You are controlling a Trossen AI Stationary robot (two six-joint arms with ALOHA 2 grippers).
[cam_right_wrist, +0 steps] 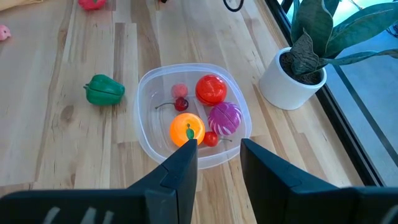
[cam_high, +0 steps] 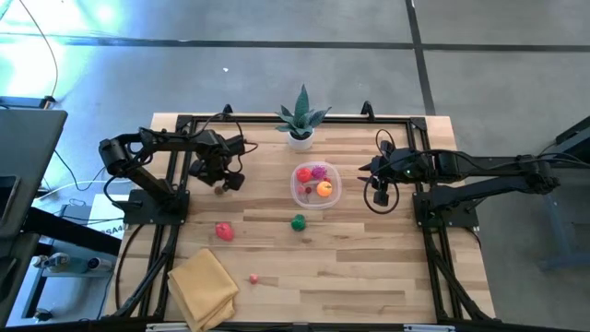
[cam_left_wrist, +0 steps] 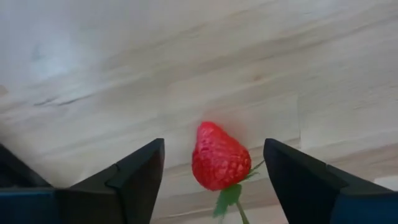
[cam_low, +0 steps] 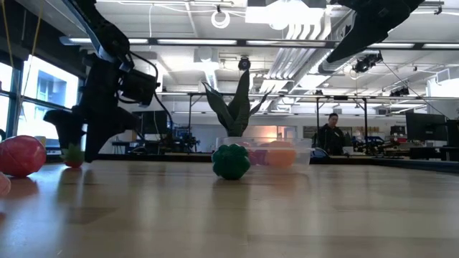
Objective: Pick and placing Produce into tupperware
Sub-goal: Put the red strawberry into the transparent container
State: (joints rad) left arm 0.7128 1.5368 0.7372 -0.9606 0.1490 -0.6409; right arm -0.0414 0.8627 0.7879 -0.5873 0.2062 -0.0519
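Observation:
A red toy strawberry (cam_left_wrist: 217,163) with a green stem lies on the wooden table. My left gripper (cam_left_wrist: 214,149) is open and low over it (cam_high: 224,182), one finger on each side, with a gap on both sides. The low view shows the same gripper (cam_low: 77,137) just above the strawberry (cam_low: 73,154). The clear tupperware (cam_high: 316,185) sits mid-table and holds an orange (cam_right_wrist: 186,129), a red fruit (cam_right_wrist: 211,89), a purple piece (cam_right_wrist: 224,117) and cherries. My right gripper (cam_right_wrist: 217,163) is open and hovers right of the tupperware (cam_right_wrist: 149,93).
A green pepper (cam_high: 298,222) lies near the tupperware, a red fruit (cam_high: 224,231) sits left of it and a small pink piece (cam_high: 253,278) nearer the front. A folded yellow cloth (cam_high: 203,286) lies at the near left. The potted plant (cam_high: 301,122) stands at the far edge.

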